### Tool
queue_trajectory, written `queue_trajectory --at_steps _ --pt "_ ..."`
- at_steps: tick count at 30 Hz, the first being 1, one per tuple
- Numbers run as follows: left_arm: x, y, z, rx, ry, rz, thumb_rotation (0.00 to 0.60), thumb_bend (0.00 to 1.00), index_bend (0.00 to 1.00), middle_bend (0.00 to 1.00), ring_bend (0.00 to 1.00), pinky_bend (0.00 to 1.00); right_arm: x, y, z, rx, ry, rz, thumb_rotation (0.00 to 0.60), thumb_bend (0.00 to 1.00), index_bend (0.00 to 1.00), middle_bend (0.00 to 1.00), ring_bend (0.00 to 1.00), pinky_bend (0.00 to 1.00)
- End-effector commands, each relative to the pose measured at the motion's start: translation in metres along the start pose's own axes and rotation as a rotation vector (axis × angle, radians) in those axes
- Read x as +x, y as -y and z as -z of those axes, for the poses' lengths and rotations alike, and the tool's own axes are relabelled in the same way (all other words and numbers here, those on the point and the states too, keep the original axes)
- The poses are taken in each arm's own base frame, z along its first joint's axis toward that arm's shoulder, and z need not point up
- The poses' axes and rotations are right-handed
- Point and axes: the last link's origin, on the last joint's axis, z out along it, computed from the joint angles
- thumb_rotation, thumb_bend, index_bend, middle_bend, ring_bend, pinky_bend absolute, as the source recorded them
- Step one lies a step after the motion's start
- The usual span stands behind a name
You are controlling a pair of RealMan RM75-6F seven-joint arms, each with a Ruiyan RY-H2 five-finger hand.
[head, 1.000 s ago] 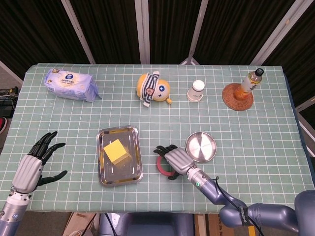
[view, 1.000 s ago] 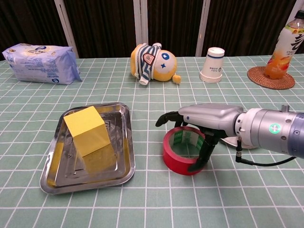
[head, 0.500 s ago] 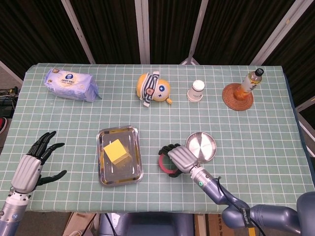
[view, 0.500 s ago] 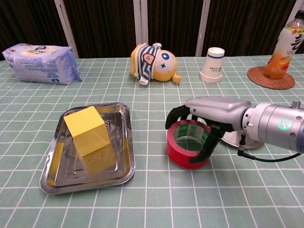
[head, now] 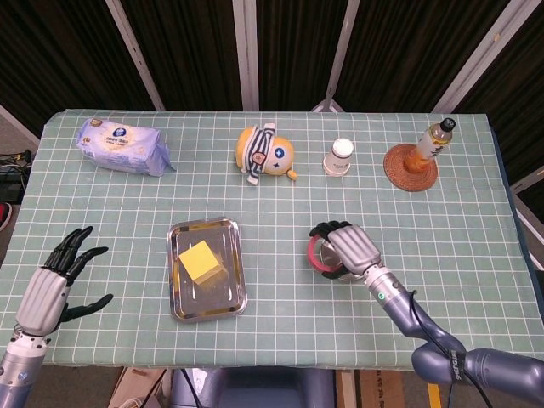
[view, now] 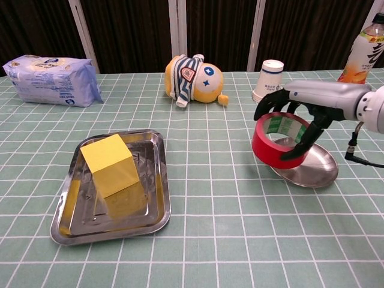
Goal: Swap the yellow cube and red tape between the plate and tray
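Observation:
My right hand (head: 350,246) (view: 312,102) grips the red tape (head: 316,255) (view: 268,146) and holds it tilted in the air over the left edge of the round metal plate (view: 318,171). In the head view the hand covers most of the plate. The yellow cube (head: 198,259) (view: 111,163) sits inside the rectangular metal tray (head: 210,299) (view: 150,157), left of the tape. My left hand (head: 55,289) hovers open near the table's front left corner, far from the tray, and shows only in the head view.
Along the back of the table lie a pack of wipes (head: 123,146) (view: 51,81), a plush toy (head: 265,153) (view: 195,79), an upside-down paper cup (head: 340,157) (view: 268,82) and a drink bottle (head: 432,143) on a woven coaster (head: 410,167).
My right hand has lifted the red tape off the table and carried it to the right, to above the plate's edge. The left hand has barely shifted.

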Motion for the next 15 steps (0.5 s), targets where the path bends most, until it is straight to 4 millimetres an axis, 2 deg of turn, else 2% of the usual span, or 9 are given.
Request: queue_trajectory --at_steps 1,9,15 --pt "0.001 0.000 0.001 -0.001 -0.007 -0.001 0.600 0.13 0.24 0.00 0.00 0.14 0.000 -0.015 -0.002 -0.028 0.015 0.010 0.600 0.30 0.33 0.29 0.43 0.41" --pt "0.001 0.001 0.001 0.006 -0.014 -0.014 0.600 0.13 0.24 0.00 0.00 0.15 -0.010 -0.033 -0.011 -0.064 0.029 0.051 0.600 0.30 0.33 0.29 0.43 0.40" --pt "0.001 0.001 0.000 0.006 -0.019 -0.018 0.600 0.13 0.24 0.00 0.00 0.15 -0.015 -0.039 -0.011 -0.073 0.048 0.044 0.600 0.30 0.33 0.29 0.43 0.40"
